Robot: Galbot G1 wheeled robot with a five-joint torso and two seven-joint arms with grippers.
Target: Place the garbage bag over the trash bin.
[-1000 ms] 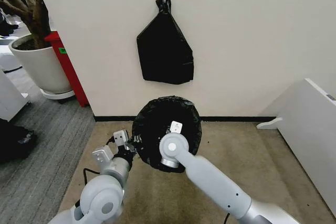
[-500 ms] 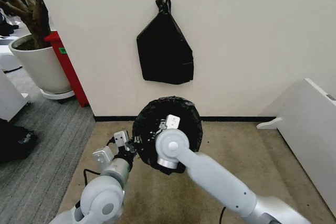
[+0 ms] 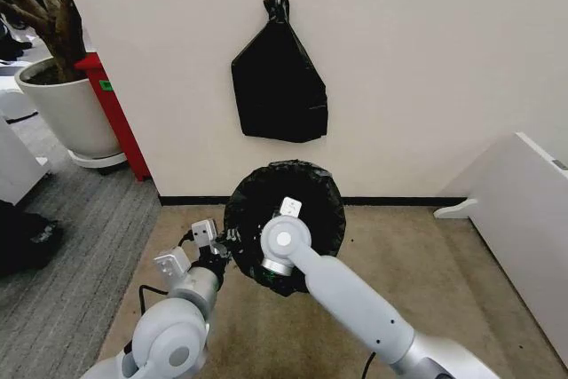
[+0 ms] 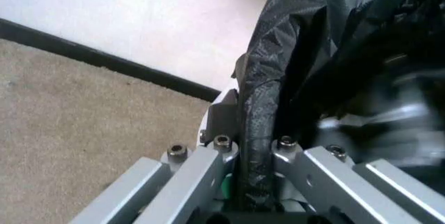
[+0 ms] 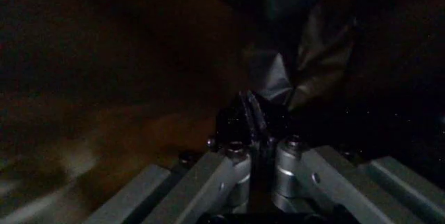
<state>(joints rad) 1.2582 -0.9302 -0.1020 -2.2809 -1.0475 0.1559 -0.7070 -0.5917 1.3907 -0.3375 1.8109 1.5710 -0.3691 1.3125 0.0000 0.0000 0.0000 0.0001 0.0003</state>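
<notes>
The glossy black garbage bag (image 3: 306,197) is spread over the round mouth of the trash bin, which it hides almost entirely in the head view. At the bag's left edge, my left gripper (image 3: 220,248) is shut on a fold of the plastic (image 4: 259,104). A pale sliver of the bin (image 4: 217,107) shows beside the pinched fold, where the left gripper (image 4: 254,148) closes. My right arm's wrist (image 3: 286,241) reaches down into the bag's opening. In its dark interior the right gripper (image 5: 254,143) is shut and empty, with crinkled bag beyond its tips.
A knotted black bag bundle (image 3: 278,77) hangs on the wall above the bin. A large white plant pot (image 3: 69,113) and a red stand (image 3: 114,117) are at the far left. A white panel (image 3: 524,210) stands at the right. Beige carpet (image 3: 426,272) surrounds the bin.
My right wrist has shifted slightly left and toward the wall inside the bag. The bag's rim has spread a little wider on the right. The left arm has stayed put.
</notes>
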